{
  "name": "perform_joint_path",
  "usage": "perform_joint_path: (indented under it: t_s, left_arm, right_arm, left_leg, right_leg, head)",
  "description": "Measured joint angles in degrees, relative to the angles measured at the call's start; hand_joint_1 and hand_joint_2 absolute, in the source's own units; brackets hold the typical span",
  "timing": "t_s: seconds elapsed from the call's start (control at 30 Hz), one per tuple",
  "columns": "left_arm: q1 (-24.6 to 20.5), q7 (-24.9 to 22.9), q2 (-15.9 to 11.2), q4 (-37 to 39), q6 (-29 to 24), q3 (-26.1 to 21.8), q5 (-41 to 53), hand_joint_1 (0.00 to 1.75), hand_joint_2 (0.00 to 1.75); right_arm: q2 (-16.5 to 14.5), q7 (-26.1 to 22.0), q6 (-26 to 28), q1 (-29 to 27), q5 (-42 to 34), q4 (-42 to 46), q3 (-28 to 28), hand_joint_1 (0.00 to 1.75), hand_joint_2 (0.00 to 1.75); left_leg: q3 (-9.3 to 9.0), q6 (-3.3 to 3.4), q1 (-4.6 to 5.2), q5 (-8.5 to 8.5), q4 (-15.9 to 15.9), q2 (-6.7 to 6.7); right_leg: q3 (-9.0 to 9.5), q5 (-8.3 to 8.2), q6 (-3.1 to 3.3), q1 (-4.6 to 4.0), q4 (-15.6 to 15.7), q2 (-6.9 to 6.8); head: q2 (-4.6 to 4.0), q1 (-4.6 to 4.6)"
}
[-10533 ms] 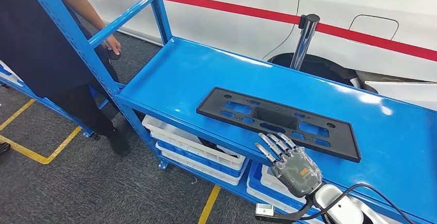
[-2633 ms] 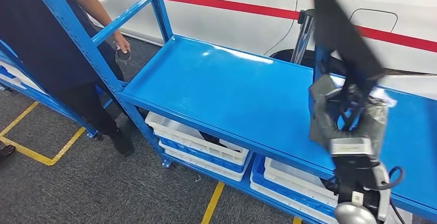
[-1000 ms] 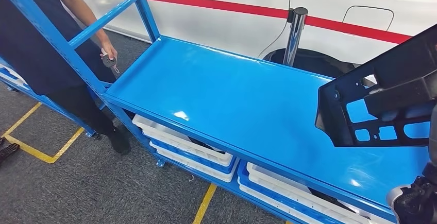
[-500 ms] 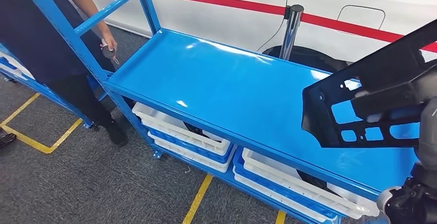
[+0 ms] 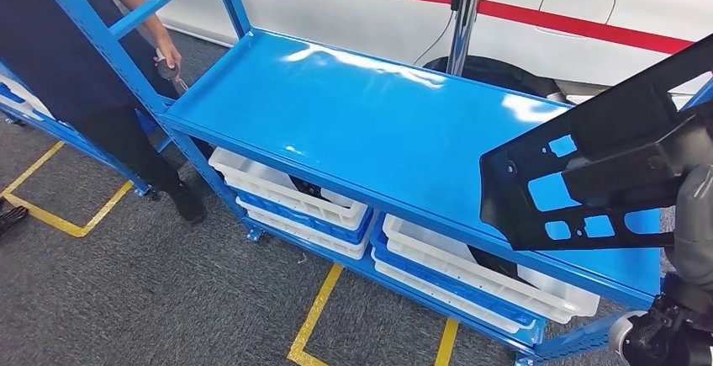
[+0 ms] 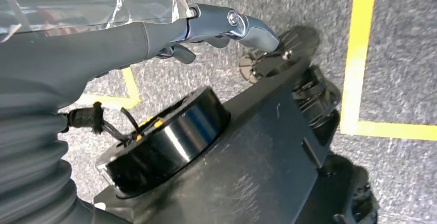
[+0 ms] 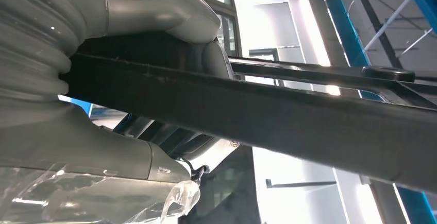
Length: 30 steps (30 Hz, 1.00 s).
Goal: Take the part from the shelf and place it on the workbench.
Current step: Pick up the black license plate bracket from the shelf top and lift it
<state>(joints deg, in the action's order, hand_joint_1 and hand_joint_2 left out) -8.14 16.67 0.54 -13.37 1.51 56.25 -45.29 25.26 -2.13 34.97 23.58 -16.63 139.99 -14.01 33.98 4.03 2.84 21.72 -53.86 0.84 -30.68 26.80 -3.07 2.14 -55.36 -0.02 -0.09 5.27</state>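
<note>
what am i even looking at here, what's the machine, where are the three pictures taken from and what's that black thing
This is a wheeled humanoid robot with two arms ending in fingered hands. The wide picture comes from a camera high on its body, looking down at a blue shelf. The black thing is a flat plastic part with cut-out holes, lifted off the shelf and held up by the right hand. One close-up is from a camera at that wrist: the grey hand clasps the part's dark edge. The other close-up is from the left wrist: the left hand hangs over the grey floor and holds nothing, fingers curled. White bins sit on the lower shelf, and a person stands at the shelf's far end.
</note>
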Motion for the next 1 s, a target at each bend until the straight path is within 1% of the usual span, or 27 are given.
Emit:
perform_joint_path:
  t_s: [0.03, 0.07, 0.13, 0.17, 0.2, 0.23, 0.27, 0.3, 0.33, 0.37, 0.4, 0.43, 0.5, 0.53, 0.57, 0.63, 0.67, 0.7, 0.73, 0.77, 0.8, 0.83, 0.87, 0.9, 0.93, 0.97, 1.0]
  left_arm:
    - [0.1, 0.0, 0.0, 0.0, 0.0, 0.0, 0.0, 0.0, 1.75]
    - [0.2, -0.1, 0.0, 0.0, 0.0, 0.0, 0.0, 0.0, 1.75]
    - [0.2, -0.1, 0.0, 0.0, 0.0, 0.0, 0.0, 0.0, 1.75]
    - [0.2, -0.1, 0.0, 0.0, 0.0, 0.0, 0.0, 0.0, 1.75]
    - [0.2, -0.1, 0.0, 0.0, 0.0, 0.0, 0.0, 0.0, 1.75]
    - [0.2, 0.0, 0.0, 0.0, 0.0, 0.0, 0.0, 0.0, 1.75]
    - [0.2, 0.1, 0.1, 0.0, -0.1, 0.0, 0.0, 0.0, 1.75]
    - [0.2, 0.2, 0.1, 0.0, -0.2, 0.0, 0.0, 0.0, 1.75]
    - [0.2, 0.2, 0.1, 0.0, -0.3, 0.0, 0.0, 0.0, 1.75]
    - [0.1, 0.3, 0.1, 0.0, -0.4, 0.0, 0.0, 0.0, 1.75]
    - [0.1, 0.3, 0.1, 0.0, -0.5, 0.0, 0.0, 0.0, 1.75]
    - [0.0, 0.3, 0.1, 0.0, -0.5, 0.0, 0.0, 0.0, 1.75]
    - [0.1, 0.3, 0.1, 0.0, -0.6, 0.0, 0.0, 0.0, 1.75]
    - [0.2, 0.3, 0.1, 0.0, -0.6, 0.0, 0.0, 0.0, 1.75]
    - [0.2, 0.3, 0.2, 0.0, -0.6, 0.0, 0.0, 0.0, 1.75]
    - [0.3, 0.3, 0.2, 0.0, -0.6, 0.0, 0.0, 0.0, 1.75]
    - [0.4, 0.3, 0.2, 0.0, -0.6, 0.0, 0.0, 0.0, 1.75]
    - [0.5, 0.4, 0.2, 0.0, -0.5, 0.0, 0.0, 0.0, 1.75]
    - [0.6, 0.4, 0.2, 0.0, -0.5, 0.0, 0.0, 0.0, 1.75]
    - [0.7, 0.5, 0.2, 0.0, -0.5, 0.0, -0.1, 0.0, 1.75]
    - [0.8, 0.5, 0.2, 0.0, -0.4, 0.1, -0.1, 0.0, 1.75]
    - [0.8, 0.5, 0.2, 0.0, -0.4, 0.0, -0.2, 0.0, 1.75]
    - [0.7, 0.6, 0.2, 0.0, -0.4, 0.0, -0.1, 0.0, 1.75]
    - [0.7, 0.6, 0.2, 0.0, -0.4, 0.0, -0.1, 0.0, 1.75]
    - [0.7, 0.6, 0.2, 0.0, -0.4, 0.0, -0.1, 0.0, 1.75]
    - [0.8, 0.7, 0.2, 0.0, -0.4, 0.1, -0.1, 0.0, 1.75]
    - [0.9, 0.7, 0.2, 0.0, -0.5, 0.1, -0.1, 0.0, 1.75]
  right_arm:
    - [0.0, 0.0, 0.0, -0.1, 0.0, 0.0, 0.0, 1.75, 1.75]
    - [-0.1, 0.0, 0.0, -0.1, 0.0, 0.0, 0.0, 1.75, 1.75]
    - [-0.1, 0.0, 0.0, -0.2, 0.0, 0.0, 0.0, 1.75, 1.75]
    - [-0.2, 0.0, -0.1, -0.3, 0.1, 0.0, 0.0, 1.75, 1.75]
    - [-0.2, 0.1, -0.1, -0.4, 0.3, 0.0, 0.0, 1.75, 1.75]
    - [-0.2, 0.2, -0.1, -0.5, 0.7, 0.0, 0.0, 1.75, 1.75]
    - [-0.2, 0.4, -0.1, -0.6, 1.3, 0.0, 0.0, 1.75, 1.75]
    - [-0.2, 0.7, -0.1, -0.6, 1.9, 0.0, 0.1, 1.75, 1.75]
    - [-0.1, 1.0, -0.1, -0.6, 2.6, 0.0, 0.3, 1.75, 1.75]
    - [-0.1, 1.2, 0.0, -0.7, 3.1, 0.0, 0.5, 1.75, 1.75]
    - [-0.1, 1.4, 0.0, -0.7, 3.5, 0.0, 0.7, 1.75, 1.75]
    - [-0.1, 1.6, 0.0, -0.8, 3.7, 0.0, 0.8, 1.75, 1.75]
    - [-0.1, 1.7, 0.1, -1.1, 3.8, 0.0, 1.0, 1.75, 1.75]
    - [-0.1, 1.7, 0.1, -1.3, 3.9, 0.0, 1.1, 1.75, 1.75]
    - [-0.1, 1.7, 0.1, -1.4, 3.9, 0.0, 1.2, 1.75, 1.75]
    - [-0.1, 1.7, 0.0, -1.8, 3.8, 0.0, 1.4, 1.75, 1.75]
    - [-0.1, 1.7, 0.0, -2.0, 3.6, 0.0, 1.4, 1.75, 1.75]
    - [-0.1, 1.7, -0.1, -2.2, 3.4, 0.0, 1.4, 1.75, 1.75]
    - [-0.1, 1.7, -0.2, -2.3, 3.1, 0.0, 1.4, 1.75, 1.75]
    - [-0.1, 1.6, -0.3, -2.3, 3.0, 0.0, 1.4, 1.75, 1.75]
    - [-0.1, 1.5, -0.4, -2.3, 2.8, 0.0, 1.4, 1.75, 1.75]
    - [-0.1, 1.4, -0.6, -2.3, 2.6, 0.0, 1.4, 1.75, 1.75]
    - [-0.1, 1.2, -0.7, -2.3, 2.5, 0.0, 1.4, 1.75, 1.75]
    - [-0.1, 1.1, -0.7, -2.3, 2.4, 0.0, 1.4, 1.75, 1.75]
    - [-0.2, 1.1, -0.8, -2.4, 2.2, 0.0, 1.4, 1.75, 1.75]
    - [-0.2, 1.0, -0.9, -2.4, 2.2, 0.0, 1.4, 1.75, 1.75]
    - [-0.2, 1.0, -0.9, -2.4, 2.1, 0.0, 1.4, 1.75, 1.75]
  left_leg:
    - [0.78, -0.55, -0.2, 1.46, -1.8, -0.16]
    - [1.95, -1.25, -0.56, 3.58, -5.0, -0.31]
    - [4.91, -2.45, -1.47, 7.89, -13.5, -0.35]
    - [6.06, -2.74, -1.85, 8.93, -16.8, -0.34]
    - [6.32, -2.82, -2.1, 8.76, -18.0, -0.35]
    - [5.6, -2.74, -2.22, 7.54, -16.9, -0.34]
    - [3.89, -2.47, -2.25, 5.5, -13.6, -0.27]
    - [1.58, -2.04, -2.11, 3.32, -8.8, 0.13]
    - [-0.61, -1.58, -1.8, 1.87, -4.4, 0.61]
    - [-2.23, -1.15, -1.44, 1.02, -0.9, 1.03]
    - [-3.06, -0.87, -1.1, 0.86, 1.0, 1.31]
    - [-3.27, -0.75, -0.85, 1.02, 1.6, 1.18]
    - [-3.37, -0.47, -0.9, 0.59, 2.4, 0.55]
    - [-3.45, -0.16, -1.01, 0.25, 2.8, 0.17]
    - [-3.52, 0.24, -1.11, -0.1, 3.1, -0.23]
    - [-3.31, 0.93, -1.07, -0.46, 3.2, -1.11]
    - [-3.14, 1.09, -0.95, -0.58, 3.1, -1.6]
    - [-2.98, 1.12, -0.86, -0.7, 3.0, -2.1]
    - [-2.81, 1.11, -0.79, -0.81, 2.9, -2.65]
    - [-2.65, 1.06, -0.76, -0.88, 2.6, -3.26]
    - [-2.46, 1.0, -0.77, -0.9, 2.3, -3.83]
    - [-2.12, 0.91, -0.67, -0.89, 1.8, -4.39]
    - [-1.68, 0.82, -0.64, -0.93, 1.3, -4.88]
    - [-1.21, 0.64, -0.65, -1.01, 1.0, -5.34]
    - [-0.77, 0.39, -0.66, -1.18, 0.8, -5.85]
    - [-0.45, 0.13, -0.76, -1.38, 0.6, -6.44]
    - [-0.13, -0.24, -0.77, -1.26, 0.4, -6.49]
  right_leg:
    - [-0.35, -0.21, 0.32, 0.18, 0.0, 0.01]
    - [-0.63, -0.41, 0.62, 0.33, 0.1, 0.03]
    - [-0.97, -0.72, 1.01, 0.35, 0.1, 0.04]
    - [-1.05, -0.78, 1.07, 0.35, 0.1, 0.06]
    - [-1.06, -0.81, 1.07, 0.34, 0.1, 0.01]
    - [-1.01, -0.8, 1.07, 0.33, 0.2, -0.03]
    - [-0.89, -0.8, 1.07, 0.3, 0.2, -0.13]
    - [-0.75, -0.8, 1.07, 0.28, 0.3, -0.25]
    - [-0.63, -0.83, 1.03, 0.18, 0.5, -0.35]
    - [-0.56, -0.93, 0.89, 0.14, 0.6, -0.56]
    - [-0.53, -1.03, 0.74, 0.13, 0.8, -0.82]
    - [-0.52, -1.15, 0.55, 0.12, 0.9, -1.16]
    - [-0.52, -0.83, 0.15, 0.15, 0.9, -1.63]
    - [-0.9, 0.23, 0.07, 0.08, -0.3, -1.53]
    - [-1.82, 1.99, 0.12, -0.04, -2.7, -1.23]
    - [-5.09, 6.51, 0.44, -0.31, -10.7, -0.56]
    - [-6.65, 8.03, 0.5, -0.44, -14.5, -0.4]
    - [-7.42, 8.5, 0.48, -0.53, -16.5, -0.34]
    - [-7.04, 7.77, 0.46, -0.61, -16.2, -0.27]
    - [-5.45, 6.04, 0.49, -0.61, -13.5, 0.0]
    - [-3.02, 3.89, 0.55, -0.58, -9.1, 0.92]
    - [-0.7, 2.26, 0.63, -0.53, -4.7, 2.21]
    - [0.86, 1.2, 0.76, -0.46, -1.5, 3.27]
    - [1.58, 0.8, 0.89, -0.46, 0.2, 3.98]
    - [1.6, 0.84, 1.05, -0.53, 0.6, 3.87]
    - [1.45, 0.63, 1.29, -0.47, 0.6, 3.17]
    - [1.45, 0.46, 1.5, -0.39, 0.7, 2.48]
  head:
    - [0.0, 0.01]
    - [0.0, 0.01]
    - [0.0, 0.01]
    - [0.0, 0.01]
    - [0.0, 0.01]
    - [0.0, 0.01]
    - [0.0, 0.01]
    - [0.0, 0.02]
    - [0.0, 0.02]
    - [0.0, 0.03]
    - [0.0, 0.03]
    - [0.0, 0.03]
    - [0.0, 0.01]
    - [0.0, 0.01]
    - [0.0, 0.0]
    - [0.0, 0.0]
    - [0.0, 0.01]
    - [0.0, 0.01]
    - [0.0, 0.02]
    - [0.0, 0.02]
    - [0.0, 0.01]
    - [0.0, 0.01]
    - [0.0, 0.01]
    - [0.0, 0.02]
    - [0.0, 0.02]
    - [0.0, 0.03]
    - [0.0, 0.04]
